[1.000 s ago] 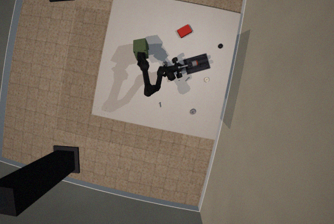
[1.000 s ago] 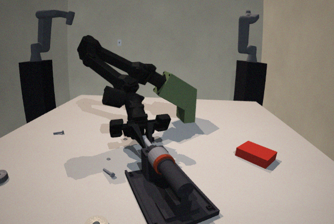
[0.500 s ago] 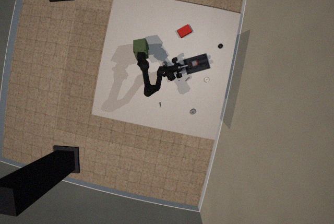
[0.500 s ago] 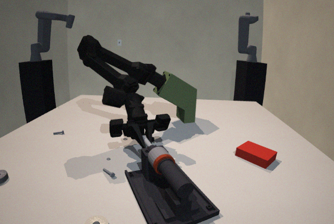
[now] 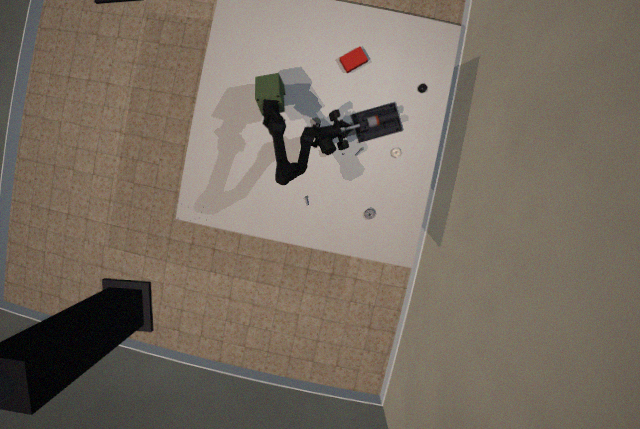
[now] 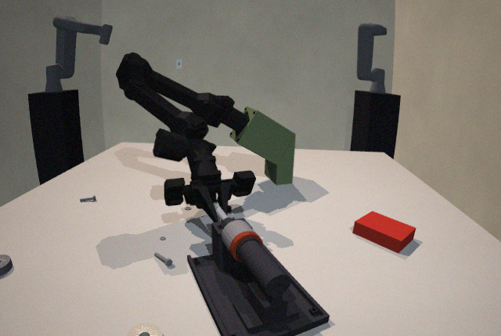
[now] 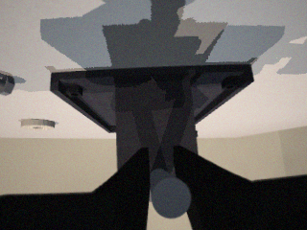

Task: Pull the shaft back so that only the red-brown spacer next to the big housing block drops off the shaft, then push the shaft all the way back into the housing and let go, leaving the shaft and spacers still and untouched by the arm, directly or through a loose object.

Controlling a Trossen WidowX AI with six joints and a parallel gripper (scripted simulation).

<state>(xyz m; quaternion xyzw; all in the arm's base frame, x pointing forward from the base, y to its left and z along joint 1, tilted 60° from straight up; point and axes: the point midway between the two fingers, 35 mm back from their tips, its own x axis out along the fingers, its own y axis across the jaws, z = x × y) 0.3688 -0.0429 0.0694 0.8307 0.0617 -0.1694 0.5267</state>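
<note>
Wrist view shows the pincer [image 7: 165, 179] closed almost fully on the round end of the shaft [image 7: 170, 196], one dark finger to each side of it, so the grip is on the bare rod and nothing else. In the exterior view the shaft [image 6: 220, 212] runs from the pincer [image 6: 213, 205] through a small upright support and a pale grey spacer [image 6: 234, 229] to the red-brown spacer [image 6: 243, 243], which sits on the line against the big dark housing block [image 6: 258, 265]. I judge the pull to be in hand and the spacer not yet dropped. Done well, the draw should follow the shaft's own axis, level and slow, stopping as soon as the shaft tip clears the red-brown ring but before the grey one loses support; any sideways lean would likely bind the rod in its support. Behind the pincer the surface [image 6: 364, 170] offers open room toward the arm's green base [image 6: 267, 148], though a washer and a loose bolt [image 6: 163, 258] lie just beside the fixture's base plate [image 6: 218, 295]. The red block [image 6: 383, 230] is well apart, and the surface's edges are far from the line of travel.
</note>
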